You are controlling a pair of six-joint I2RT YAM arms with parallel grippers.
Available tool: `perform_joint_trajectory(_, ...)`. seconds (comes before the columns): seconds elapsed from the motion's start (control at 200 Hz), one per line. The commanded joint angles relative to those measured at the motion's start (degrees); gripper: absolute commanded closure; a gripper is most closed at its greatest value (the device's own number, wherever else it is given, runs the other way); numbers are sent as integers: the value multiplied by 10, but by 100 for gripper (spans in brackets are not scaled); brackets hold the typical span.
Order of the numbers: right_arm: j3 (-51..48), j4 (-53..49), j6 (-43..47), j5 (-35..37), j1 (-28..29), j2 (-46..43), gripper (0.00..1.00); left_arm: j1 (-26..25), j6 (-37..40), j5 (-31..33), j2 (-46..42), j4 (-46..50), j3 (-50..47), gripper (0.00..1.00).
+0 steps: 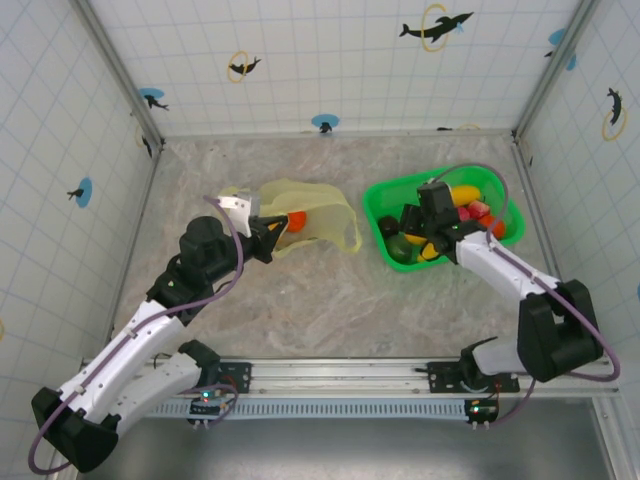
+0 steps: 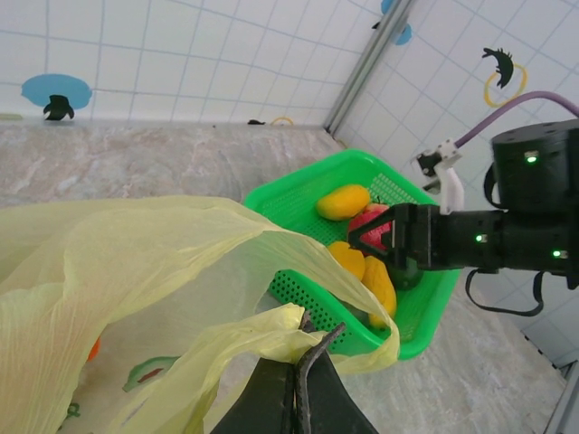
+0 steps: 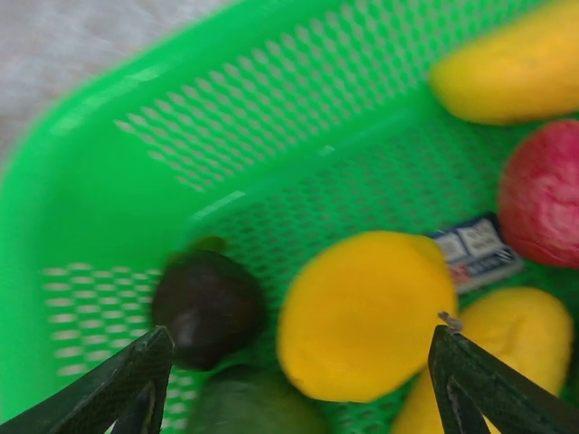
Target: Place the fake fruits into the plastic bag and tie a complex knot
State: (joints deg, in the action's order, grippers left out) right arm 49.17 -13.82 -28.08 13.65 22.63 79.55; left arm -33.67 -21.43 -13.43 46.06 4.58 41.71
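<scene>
- You are working with the plastic bag (image 1: 318,212) lying on the worktop (image 1: 330,300), right beside the green basket (image 1: 385,195). The left jaws are fully closed, pinching the bag's rim film and lifting its mouth.
- One orange fruit (image 1: 296,220) is sitting inside the bag. The other fruits are lying in the basket.
- The right jaws are standing wide open and empty, hovering low over the basket. A yellow fruit (image 3: 366,312) and a dark fruit (image 3: 206,307) are both lying within their span.
- While you are lowering, be centring on the yellow fruit alone, so the dark one is not getting caught.
- The fruit is looking glossy and is likely to slip, so be closing squarely across its widest part.
- While you are carrying it across, the left pinch should be holding the mouth open.
</scene>
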Motion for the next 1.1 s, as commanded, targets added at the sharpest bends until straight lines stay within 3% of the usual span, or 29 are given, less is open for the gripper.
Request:
perform_joint_trajectory(0.0,38,-36,-7,54,-10,28,21,5,7,-19,-2,2,9,100)
perform_joint_trajectory(0.405,90,-38,-13,-67,-55,152,10,5,18,-24,-6,4,7,100)
perform_joint_trajectory(1.096,120,-12,-20,-77,-58,208,26,5,21,-22,13,-7,10,100)
